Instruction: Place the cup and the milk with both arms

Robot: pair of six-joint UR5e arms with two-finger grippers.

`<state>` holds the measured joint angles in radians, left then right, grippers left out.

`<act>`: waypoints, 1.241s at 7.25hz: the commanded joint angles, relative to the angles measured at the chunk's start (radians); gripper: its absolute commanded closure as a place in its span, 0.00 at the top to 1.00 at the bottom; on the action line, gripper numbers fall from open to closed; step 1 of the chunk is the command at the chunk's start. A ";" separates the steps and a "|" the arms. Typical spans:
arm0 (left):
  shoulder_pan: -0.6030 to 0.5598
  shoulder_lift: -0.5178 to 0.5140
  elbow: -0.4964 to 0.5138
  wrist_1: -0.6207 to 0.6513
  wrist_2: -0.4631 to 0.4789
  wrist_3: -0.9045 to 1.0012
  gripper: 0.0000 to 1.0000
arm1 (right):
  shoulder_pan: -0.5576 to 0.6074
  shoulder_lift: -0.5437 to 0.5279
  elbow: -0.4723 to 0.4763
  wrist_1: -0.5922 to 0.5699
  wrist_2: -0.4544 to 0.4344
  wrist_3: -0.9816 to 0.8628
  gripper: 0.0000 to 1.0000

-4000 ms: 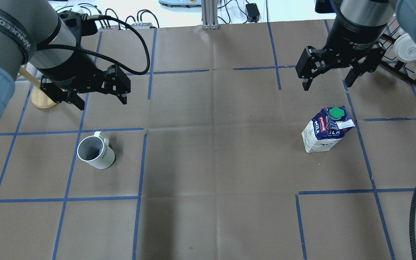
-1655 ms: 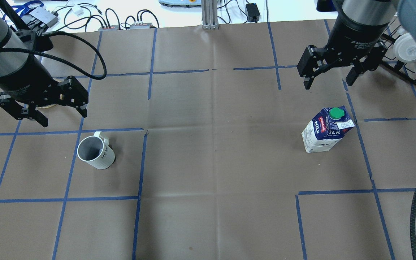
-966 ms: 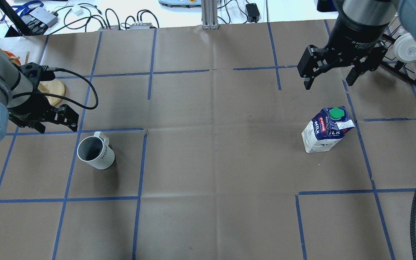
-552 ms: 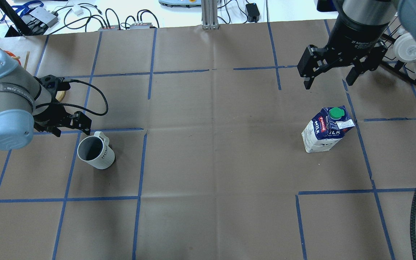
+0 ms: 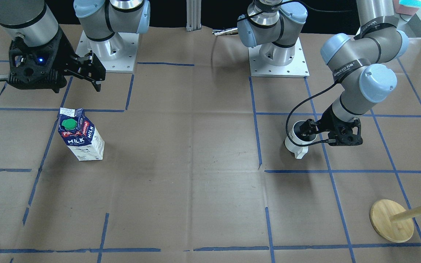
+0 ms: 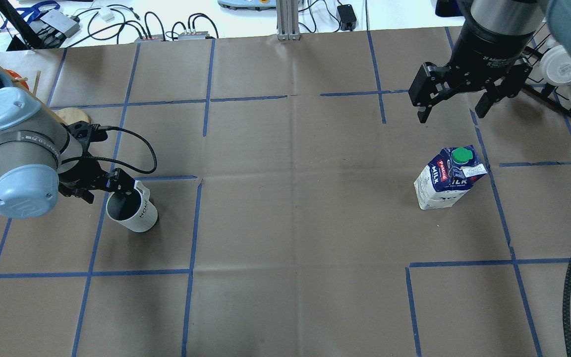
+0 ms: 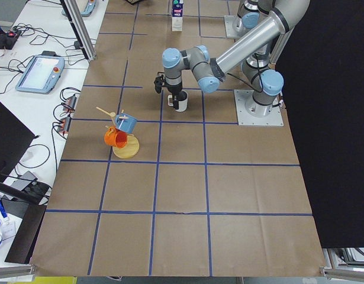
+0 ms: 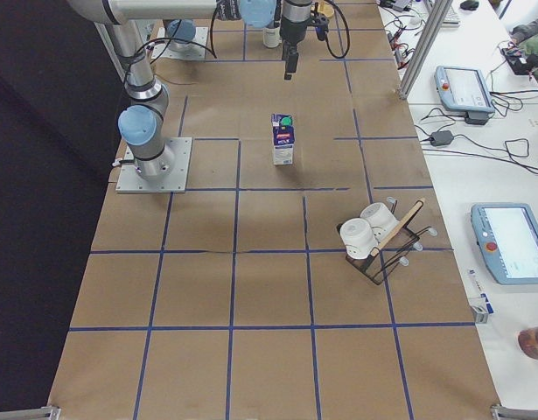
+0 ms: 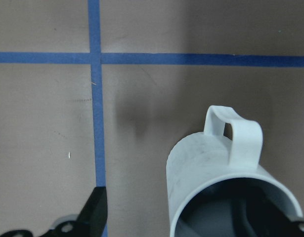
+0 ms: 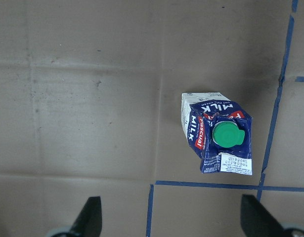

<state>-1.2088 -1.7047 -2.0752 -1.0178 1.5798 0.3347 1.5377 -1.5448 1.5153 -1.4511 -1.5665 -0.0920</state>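
The white cup [image 6: 139,218] stands upright at the left of the table, its handle toward the far side; it also shows in the front view [image 5: 294,143]. My left gripper [image 6: 103,191] is open and low at the cup. One finger [image 9: 95,212] is outside the cup's wall and the other is inside its rim; only the cup's wall is between them. The milk [image 6: 445,182] stands upright on the right. My right gripper [image 6: 451,111] is open and empty, high above the table behind the milk [image 10: 216,131].
A wooden cup stand [image 5: 391,221] with a blue and an orange cup stands at the far left, just behind my left arm. A black wire rack with white cups [image 6: 563,74] is at the far right. A black cable [image 6: 570,287] hangs at the right edge.
My left arm has swung out to the left, come down and moved in to the cup's rim. The right arm, the milk and the cup have not moved.
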 commanded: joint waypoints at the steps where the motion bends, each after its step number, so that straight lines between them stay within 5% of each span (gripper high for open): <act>1: 0.000 -0.004 0.000 -0.001 0.000 -0.005 0.22 | 0.001 0.000 0.000 0.000 -0.001 0.001 1.00; 3: -0.002 -0.003 -0.003 -0.002 0.000 -0.003 0.00 | 0.001 0.000 0.000 0.000 -0.001 0.001 1.00; 6: -0.026 0.011 0.009 -0.001 -0.014 -0.025 0.00 | 0.001 -0.001 0.000 0.000 -0.001 0.001 1.00; 9: -0.266 -0.021 0.197 -0.011 -0.067 -0.312 0.01 | 0.001 0.000 0.000 0.000 -0.001 0.001 1.00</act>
<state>-1.3646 -1.6971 -1.9669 -1.0218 1.5172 0.1335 1.5386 -1.5453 1.5156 -1.4511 -1.5677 -0.0905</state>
